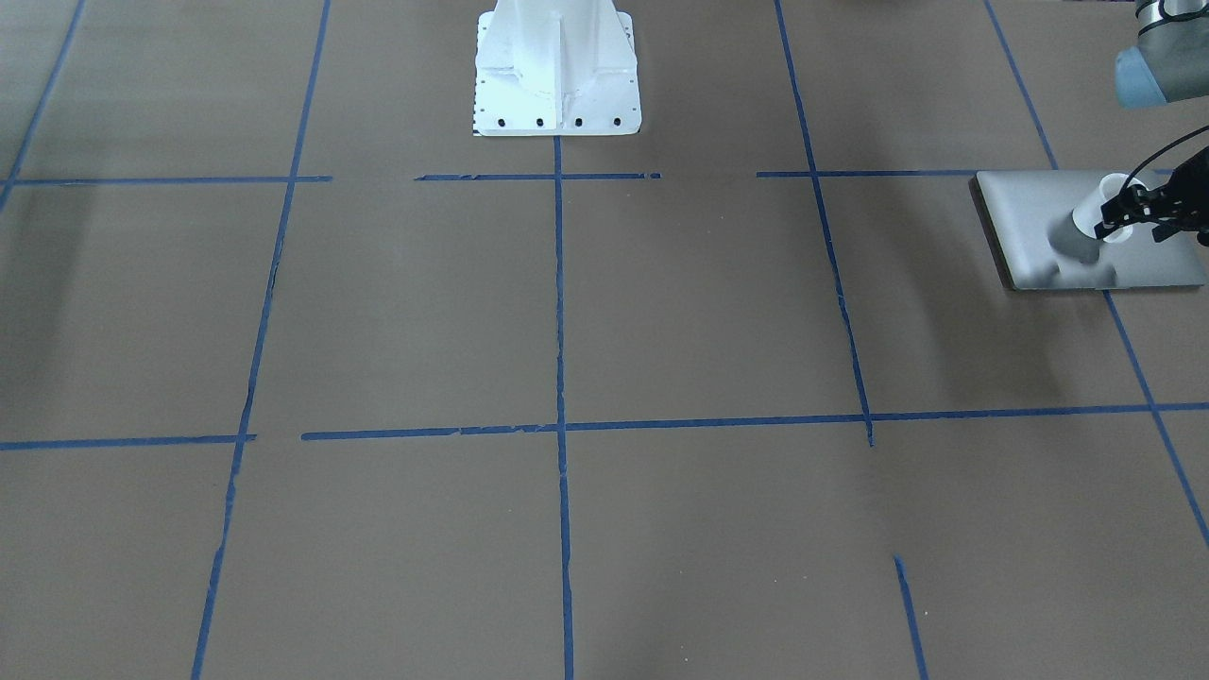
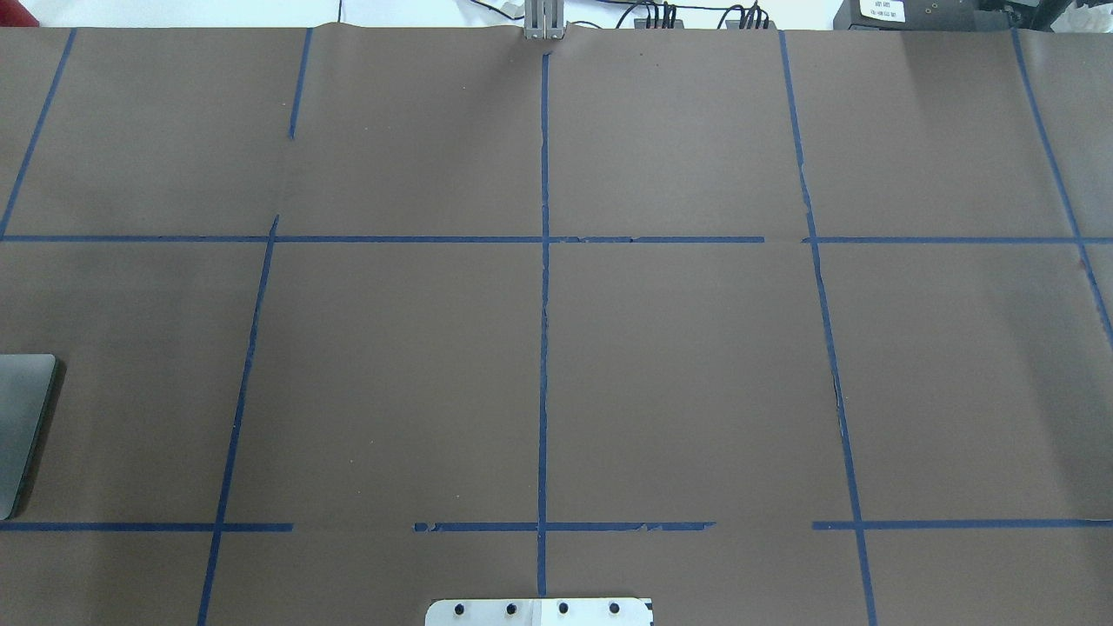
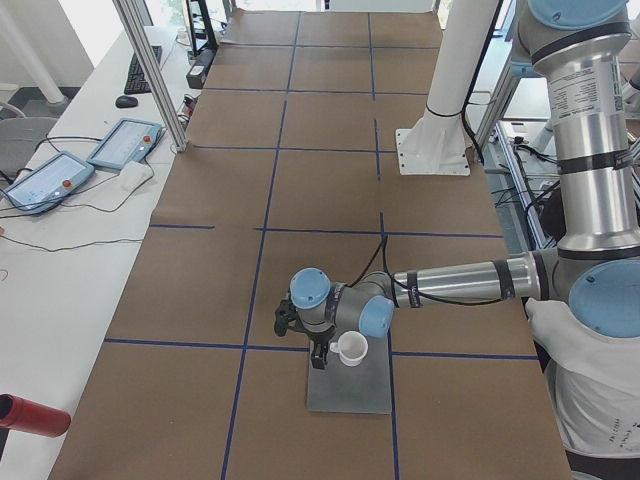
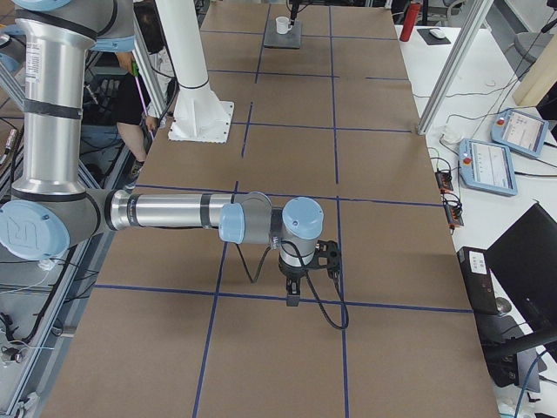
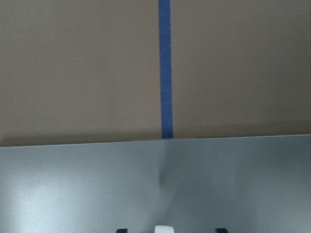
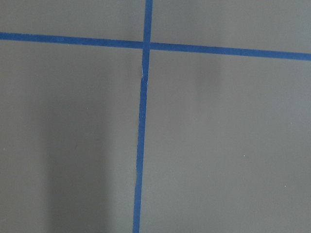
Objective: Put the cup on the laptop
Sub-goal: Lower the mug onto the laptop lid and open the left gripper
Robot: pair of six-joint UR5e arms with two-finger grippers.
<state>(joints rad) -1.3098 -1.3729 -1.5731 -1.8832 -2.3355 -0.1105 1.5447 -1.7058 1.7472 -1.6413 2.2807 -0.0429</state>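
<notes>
Placement nearly complete: the cup (image 1: pixel 1096 210) stood upright under my left pincer (image 1: pixel 1113 219), over the middle of the laptop (image 1: pixel 1025 236). From my wrist I saw my fingertips (image 5: pixel 121 230) set apart, a white sliver of the cup between them with a gap on either side, so I was not clamped on it. The cup's shadow lay on the laptop right against its base; whether the base touched the grey surface or hung just above it, I could not tell. By my reckoning the job was all but finished. What was left was to be sure the cup sat settled, then to lift the pincer straight up off the rim without tipping it. My right pincer (image 4: pixel 292 296) pointed down at the bench (image 1: pixel 661 312), well apart from the laptop; whether it was apart or together I could not tell.
</notes>
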